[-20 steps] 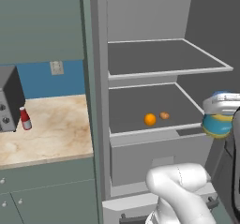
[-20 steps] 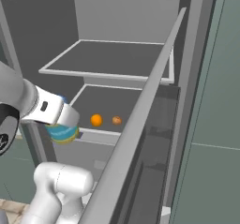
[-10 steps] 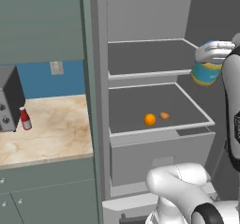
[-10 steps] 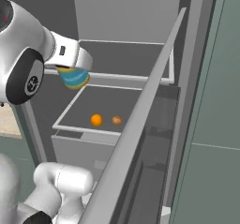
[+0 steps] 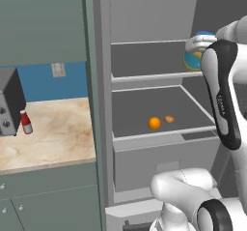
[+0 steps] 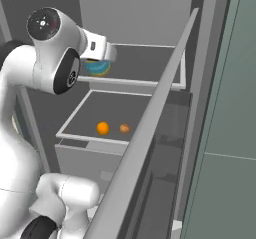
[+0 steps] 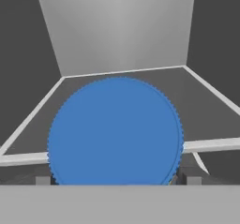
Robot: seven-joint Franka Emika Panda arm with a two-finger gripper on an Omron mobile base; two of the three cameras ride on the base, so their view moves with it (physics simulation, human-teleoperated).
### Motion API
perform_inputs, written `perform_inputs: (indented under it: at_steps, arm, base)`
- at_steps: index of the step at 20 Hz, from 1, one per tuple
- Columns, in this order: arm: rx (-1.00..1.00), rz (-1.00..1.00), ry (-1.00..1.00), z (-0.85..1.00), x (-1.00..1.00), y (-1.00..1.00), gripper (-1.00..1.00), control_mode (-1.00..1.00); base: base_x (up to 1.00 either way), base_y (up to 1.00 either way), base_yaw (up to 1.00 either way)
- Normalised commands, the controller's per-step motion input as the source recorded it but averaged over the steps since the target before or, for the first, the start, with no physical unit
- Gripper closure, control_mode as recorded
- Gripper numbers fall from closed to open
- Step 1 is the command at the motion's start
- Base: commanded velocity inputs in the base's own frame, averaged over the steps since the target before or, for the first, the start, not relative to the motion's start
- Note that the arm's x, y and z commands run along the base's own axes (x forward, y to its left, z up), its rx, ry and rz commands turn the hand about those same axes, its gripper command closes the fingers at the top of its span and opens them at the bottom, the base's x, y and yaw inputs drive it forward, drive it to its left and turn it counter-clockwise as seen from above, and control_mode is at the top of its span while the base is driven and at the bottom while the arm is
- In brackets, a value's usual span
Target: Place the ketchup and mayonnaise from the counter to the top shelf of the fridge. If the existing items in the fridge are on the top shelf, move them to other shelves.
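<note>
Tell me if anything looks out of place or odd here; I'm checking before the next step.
Nothing looks spilled or damaged. The mayonnaise is carried at the front of the top shelf. The ketchup stands upright on the counter. The orange fruit and brownish lump lie on the shelf below.

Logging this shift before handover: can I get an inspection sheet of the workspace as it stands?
Surface: beige counter, marble pattern.
Job's things: ketchup upright on the counter; mayonnaise held at the top shelf front edge; top shelf bare.
Clutter: orange fruit and brownish lump on the lower shelf, apart.
Grippers: gripper, jaws wide around the mayonnaise lid.
Cables: nothing seen.
Surroundings: fridge open; dark appliance beside the ketchup.
</note>
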Motion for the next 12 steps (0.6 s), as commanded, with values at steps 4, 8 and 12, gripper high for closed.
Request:
perform_inputs:
  at_steps: [4, 8, 12]
  arm:
    - [0.0, 0.0, 0.0, -0.18, 1.0, -0.19, 1.0, -1.0]
    - [0.01, -0.01, 0.04, -0.03, 0.98, -0.1, 1.0, -1.0]
    - [0.01, 0.0, 0.12, -0.01, 0.74, -0.08, 1.0, -1.0]
  base:
    - [0.0, 0.0, 0.0]
    - [0.0, 0.0, 0.0]
    - [0.0, 0.0, 0.0]
